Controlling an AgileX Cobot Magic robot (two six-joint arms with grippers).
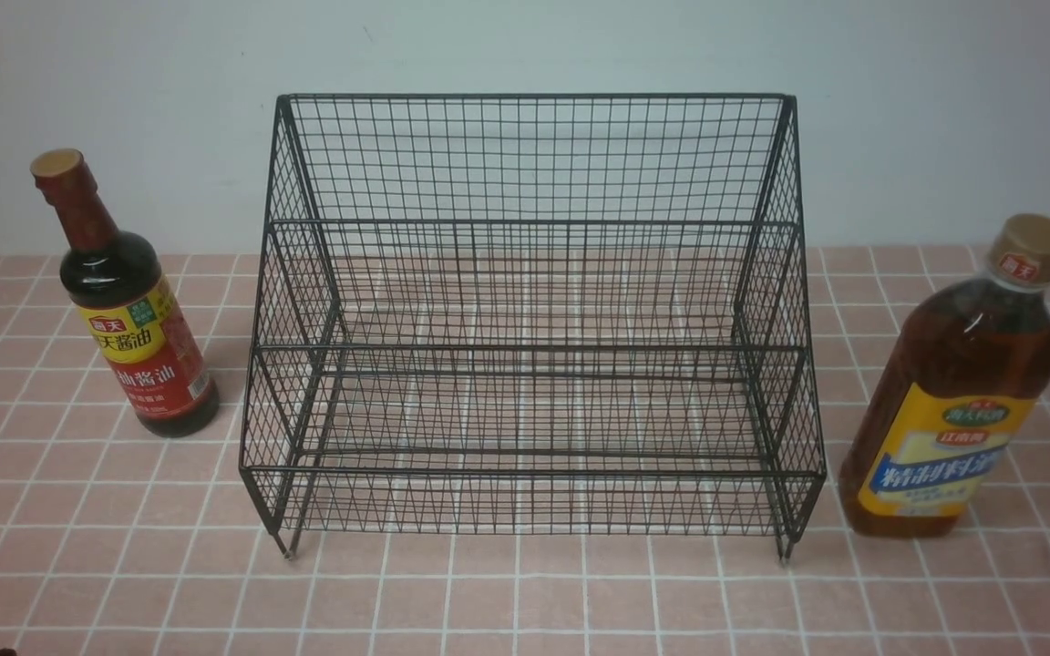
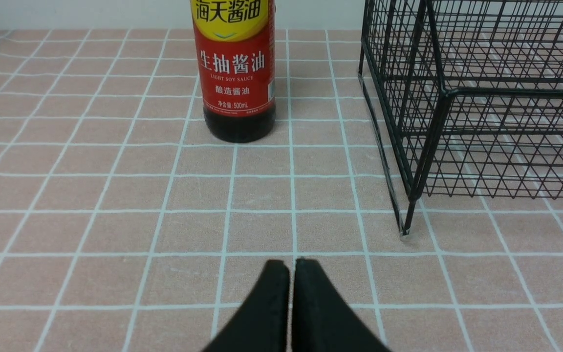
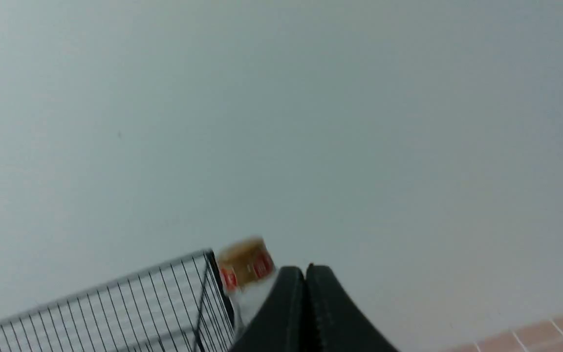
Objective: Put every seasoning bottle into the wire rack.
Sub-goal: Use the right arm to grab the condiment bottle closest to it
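The soy-sauce bottle (image 1: 138, 310) stands upright on the counter (image 1: 525, 601), toward its left edge and to the left of the wire rack (image 1: 534, 364). It is slim and dark, with a red neck, a tan top and a red and yellow label facing the front view. The amber bottle (image 1: 953, 392) stands upright toward the counter's right edge, just beside the rack's right side; it is larger, with a tan cap and a yellow and blue label. It stands nearer the counter's front edge than the soy-sauce bottle does.

Between the two, and apart from both, the black mesh rack rests on short feet, its tall back toward the pale wall (image 1: 534, 46) and its lower side toward the front. Both bottles are outside it. The counter has pinkish tiles with light lines between them.

The left fingers (image 2: 292, 266) are shut, tips together, with nothing between them; they are over the counter, apart from the soy-sauce bottle and the rack. The right fingers (image 3: 307, 271) are also closed and hold nothing. The right wrist view is blurred.
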